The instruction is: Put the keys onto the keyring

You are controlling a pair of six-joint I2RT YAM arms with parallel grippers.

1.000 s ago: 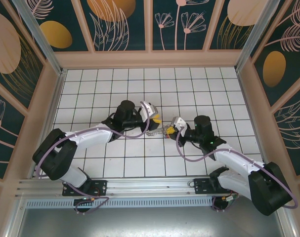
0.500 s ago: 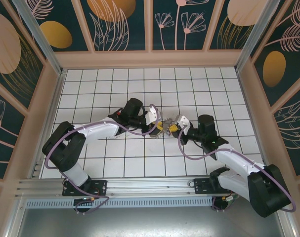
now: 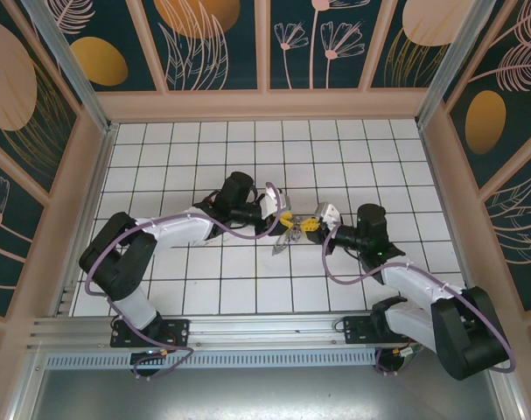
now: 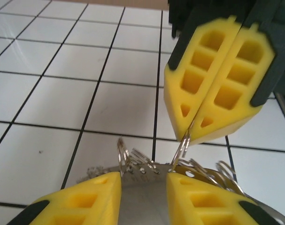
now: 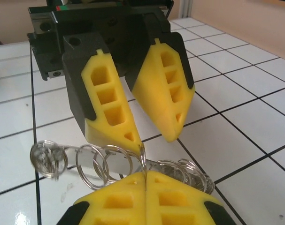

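Observation:
The keyring [image 3: 281, 241] hangs between my two grippers above the middle tiles. It is a flat grey metal band [image 4: 143, 206] fringed with small silvery rings [image 5: 101, 165]. My left gripper [image 4: 143, 182] is part open across the band, one yellow pad on each edge. Facing it, my right gripper [image 5: 145, 176] is shut on one small ring [image 5: 143, 159] that stands up from the band. The two grippers [image 3: 289, 219] [image 3: 314, 223] almost touch tip to tip. The keys are out of view.
White tiled floor [image 3: 248, 289] with dark grout lines stretches all round. Patterned walls with wooden frames [image 3: 265, 103] close in the back and sides. A metal rail [image 3: 248, 325] runs along the near edge by the arm bases.
The left gripper has moved slightly right, still close to the right gripper. The keyring still hangs between them. The right wrist has shifted slightly right.

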